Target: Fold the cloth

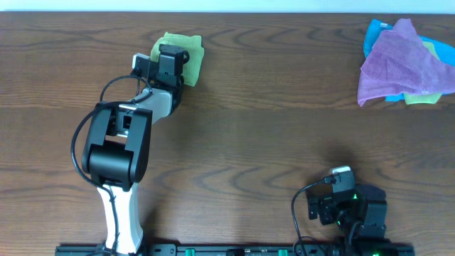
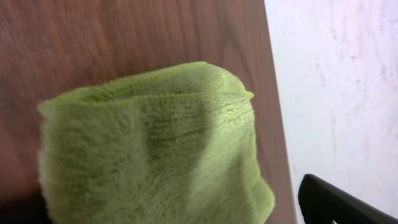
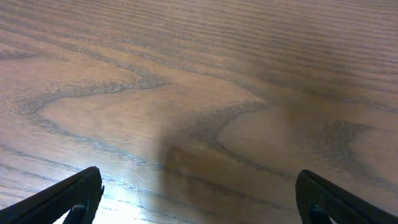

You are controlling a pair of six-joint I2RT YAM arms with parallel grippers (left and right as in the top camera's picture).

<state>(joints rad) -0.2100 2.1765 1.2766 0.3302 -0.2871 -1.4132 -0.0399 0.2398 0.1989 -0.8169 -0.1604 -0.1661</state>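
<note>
The lime-green cloth (image 1: 189,51) lies as a small folded bundle near the table's far edge, left of centre. My left gripper (image 1: 170,62) hovers over its near-left part and covers some of it. In the left wrist view the cloth (image 2: 155,149) fills the lower frame, its doubled edges toward the far side. Only one black finger (image 2: 333,202) shows, out past the cloth's right edge, so the jaws stand wide and open. My right gripper (image 1: 334,205) rests at the front right, far from the cloth. It is open (image 3: 199,202) over bare wood, nothing between its fingers.
A heap of cloths sits at the back right: a purple cloth (image 1: 398,60) on top, with a blue cloth (image 1: 373,32) and a bit of green under it. The table's far edge (image 2: 277,112) runs right beside the green cloth, with a white surface beyond.
</note>
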